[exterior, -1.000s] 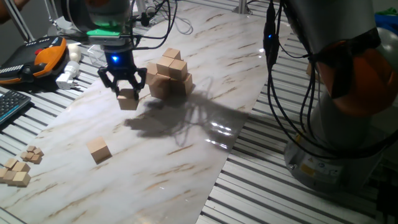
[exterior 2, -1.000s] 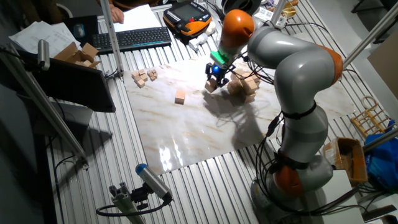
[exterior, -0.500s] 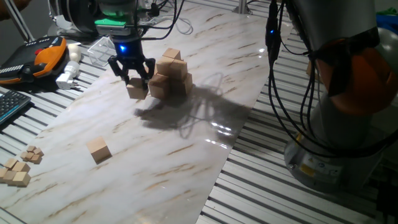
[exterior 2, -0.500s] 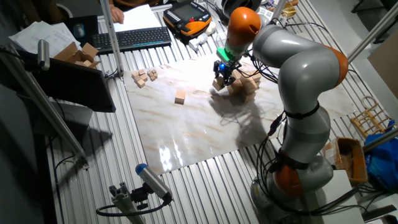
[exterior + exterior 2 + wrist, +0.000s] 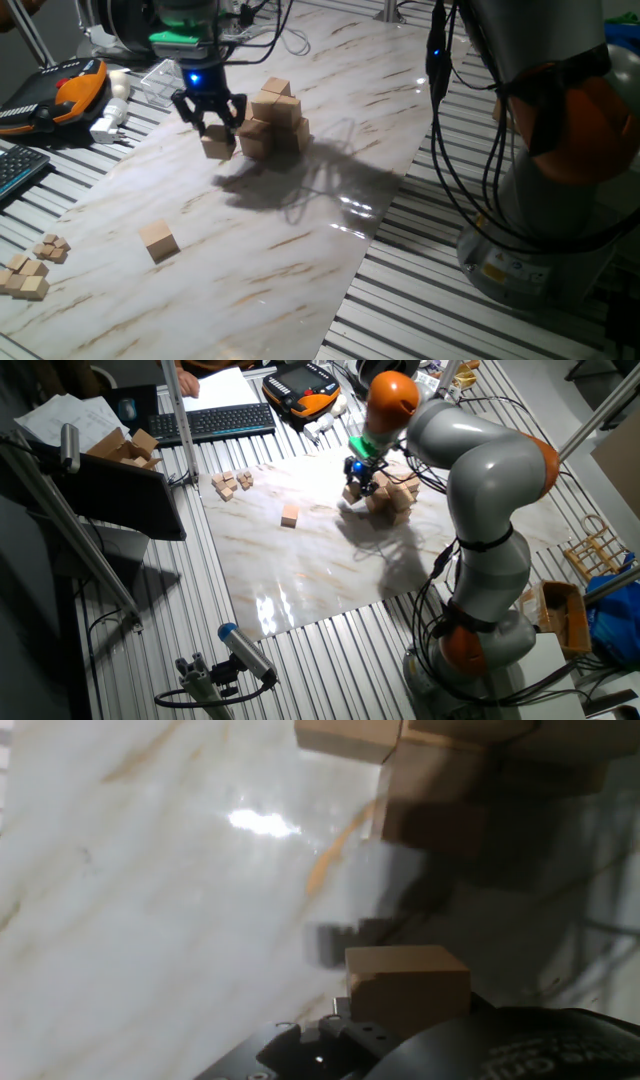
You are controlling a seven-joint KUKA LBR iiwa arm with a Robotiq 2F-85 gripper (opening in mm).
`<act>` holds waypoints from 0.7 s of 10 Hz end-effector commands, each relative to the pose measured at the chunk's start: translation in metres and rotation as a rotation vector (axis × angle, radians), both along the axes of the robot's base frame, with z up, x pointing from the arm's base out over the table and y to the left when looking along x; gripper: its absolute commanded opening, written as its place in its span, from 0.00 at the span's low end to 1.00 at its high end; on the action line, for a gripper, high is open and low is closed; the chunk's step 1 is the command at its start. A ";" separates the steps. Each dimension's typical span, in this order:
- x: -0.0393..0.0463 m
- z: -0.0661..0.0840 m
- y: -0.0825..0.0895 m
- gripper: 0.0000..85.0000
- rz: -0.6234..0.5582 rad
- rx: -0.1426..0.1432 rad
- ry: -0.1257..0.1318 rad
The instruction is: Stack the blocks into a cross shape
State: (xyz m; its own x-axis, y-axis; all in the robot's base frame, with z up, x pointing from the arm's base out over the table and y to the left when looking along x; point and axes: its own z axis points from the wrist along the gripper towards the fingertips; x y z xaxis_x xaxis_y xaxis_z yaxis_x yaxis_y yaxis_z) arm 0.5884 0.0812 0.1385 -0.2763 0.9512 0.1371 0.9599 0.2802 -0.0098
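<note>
Several tan wooden blocks form a low stack [image 5: 274,120] on the marble board, also seen as the stack [image 5: 392,496] in the other fixed view. My gripper [image 5: 214,130] is shut on one more block [image 5: 217,146], held well above the board, close to the stack's left side. From the other side the gripper [image 5: 358,484] and held block [image 5: 352,493] show beside the stack. The hand view has the held block [image 5: 408,984] at the bottom and the stack [image 5: 450,765] ahead at top. A single block [image 5: 158,240] lies apart, front left.
A cluster of tiny wooden cubes [image 5: 30,272] sits at the board's left edge. An orange pendant [image 5: 76,86], a keyboard [image 5: 16,170] and white parts [image 5: 108,118] lie beyond on the slatted table. Cables [image 5: 440,120] and the arm's base [image 5: 560,190] stand to the right.
The gripper has carried its block up the board, from a spot left of the stack to right beside it. In the last half second it shifted only slightly.
</note>
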 end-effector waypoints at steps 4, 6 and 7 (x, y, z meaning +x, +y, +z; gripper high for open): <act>0.0000 0.000 0.001 0.00 -0.084 -0.045 0.026; 0.0000 0.000 0.001 0.00 -0.096 -0.085 0.011; 0.0000 0.000 0.001 0.00 -0.107 -0.085 0.000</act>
